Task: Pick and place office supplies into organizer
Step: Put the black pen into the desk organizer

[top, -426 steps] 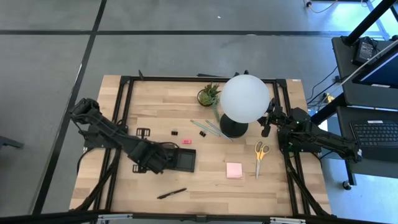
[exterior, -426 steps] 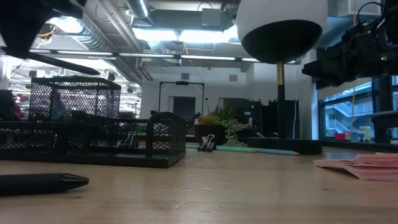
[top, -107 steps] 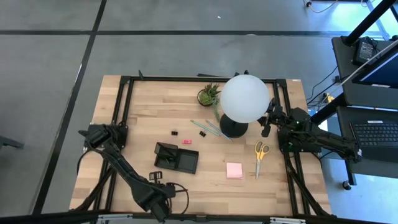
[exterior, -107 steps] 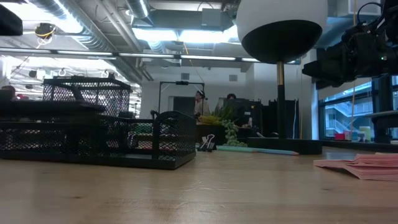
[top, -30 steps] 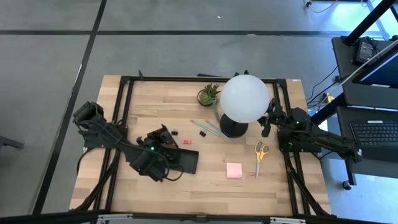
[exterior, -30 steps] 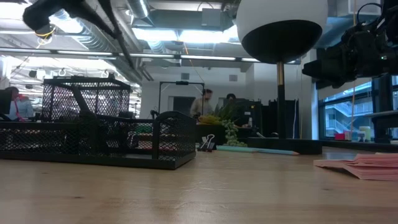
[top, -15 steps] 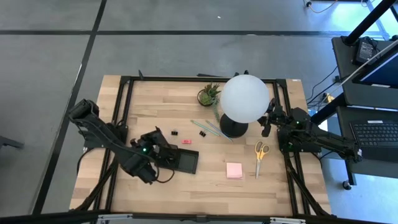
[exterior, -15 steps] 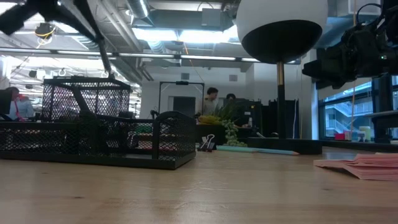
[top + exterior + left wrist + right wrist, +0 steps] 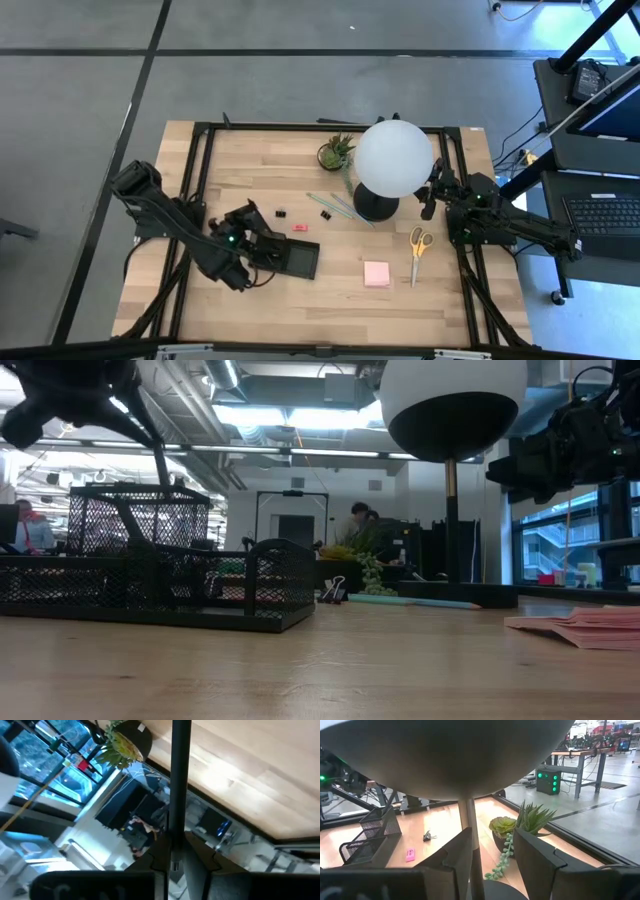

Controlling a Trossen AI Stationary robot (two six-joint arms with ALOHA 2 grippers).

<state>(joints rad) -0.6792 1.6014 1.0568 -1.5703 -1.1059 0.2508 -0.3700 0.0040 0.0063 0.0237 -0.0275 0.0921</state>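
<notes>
Organizer (image 9: 287,256), one pen (image 9: 178,785), gripped.

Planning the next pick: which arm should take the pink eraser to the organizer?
Left, I'd say. The left hand holds a black pen over the organizer, with the pink eraser just beyond. The right hand waits to the right of the lamp.

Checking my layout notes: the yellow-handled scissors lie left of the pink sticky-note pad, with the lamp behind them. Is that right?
Not quite. In the high view the yellow-handled scissors lie to the right of the pink sticky-note pad, not left of it. The rest stands: the lamp is behind them.
</notes>
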